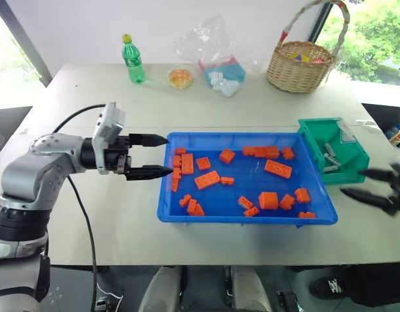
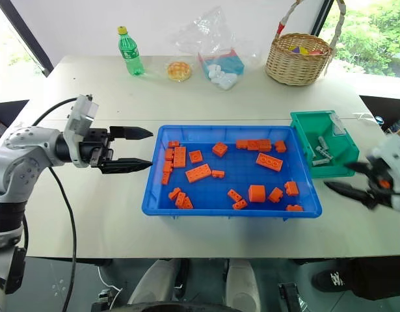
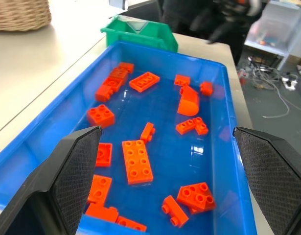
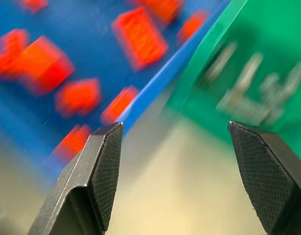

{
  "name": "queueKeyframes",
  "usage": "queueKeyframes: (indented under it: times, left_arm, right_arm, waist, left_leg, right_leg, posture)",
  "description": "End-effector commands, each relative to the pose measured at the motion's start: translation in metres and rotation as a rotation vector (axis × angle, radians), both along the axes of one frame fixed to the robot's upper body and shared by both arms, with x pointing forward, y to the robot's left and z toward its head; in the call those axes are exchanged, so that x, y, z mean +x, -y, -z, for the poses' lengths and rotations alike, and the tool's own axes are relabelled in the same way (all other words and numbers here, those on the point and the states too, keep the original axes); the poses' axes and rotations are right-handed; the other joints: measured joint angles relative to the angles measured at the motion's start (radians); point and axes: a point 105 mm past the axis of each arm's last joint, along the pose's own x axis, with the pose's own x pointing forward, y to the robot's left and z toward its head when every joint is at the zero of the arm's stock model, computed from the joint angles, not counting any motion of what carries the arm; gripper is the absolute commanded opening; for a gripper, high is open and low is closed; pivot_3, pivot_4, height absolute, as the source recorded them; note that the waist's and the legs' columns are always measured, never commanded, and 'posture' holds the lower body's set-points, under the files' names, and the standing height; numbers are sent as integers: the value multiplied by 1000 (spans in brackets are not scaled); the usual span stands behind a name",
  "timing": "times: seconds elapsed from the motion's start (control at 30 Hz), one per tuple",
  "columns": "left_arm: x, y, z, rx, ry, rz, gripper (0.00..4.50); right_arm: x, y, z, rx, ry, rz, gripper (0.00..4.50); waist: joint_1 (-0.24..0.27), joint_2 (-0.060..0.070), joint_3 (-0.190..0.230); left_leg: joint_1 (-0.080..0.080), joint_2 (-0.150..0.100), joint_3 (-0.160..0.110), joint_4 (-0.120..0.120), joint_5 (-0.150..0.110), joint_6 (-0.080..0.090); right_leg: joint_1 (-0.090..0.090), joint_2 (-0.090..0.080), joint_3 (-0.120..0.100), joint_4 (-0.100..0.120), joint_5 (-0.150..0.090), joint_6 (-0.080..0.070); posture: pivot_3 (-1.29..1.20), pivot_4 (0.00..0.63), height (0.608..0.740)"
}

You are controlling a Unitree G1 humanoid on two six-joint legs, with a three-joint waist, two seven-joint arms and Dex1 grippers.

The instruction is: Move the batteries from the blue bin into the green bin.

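Note:
The blue bin lies mid-table with many orange bricks scattered on its floor. Against its right end stands the green bin, and several silver batteries lie inside it. My left gripper hovers just off the blue bin's left wall, level, pointing toward it, open and empty. In the left wrist view its fingers frame the brick-strewn bin. My right gripper is over bare table just in front of the green bin, open with nothing between its fingers.
At the back of the table stand a wicker basket, a green bottle, a small round bun and a clear plastic bag. A person's shoe shows on the floor beyond the table's near right edge.

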Motion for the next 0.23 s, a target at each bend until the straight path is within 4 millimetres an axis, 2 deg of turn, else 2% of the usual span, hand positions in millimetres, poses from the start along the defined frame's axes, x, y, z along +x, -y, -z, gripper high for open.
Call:
queueKeyframes:
  times: [0.03,0.23]
  left_arm:
    - [-4,-4,-11,-21,32,-5,4500]
    - [-7,-5,-8,-14,30,11,4500]
  right_arm:
    - [-12,1,-20,-1,79,-32,3492]
    - [-10,2,-25,9,137,-9,3492]
  waist:
    - [-5,0,0]
    - [-1,0,0]
  left_leg:
    - [1,0,0,0,0,0]
    - [3,1,0,0,0,0]
  right_leg:
    - [1,0,0,0,0,0]
    - [2,-3,1,0,-2,-3]
  posture:
    - [0,150,693]
    - [0,150,693]
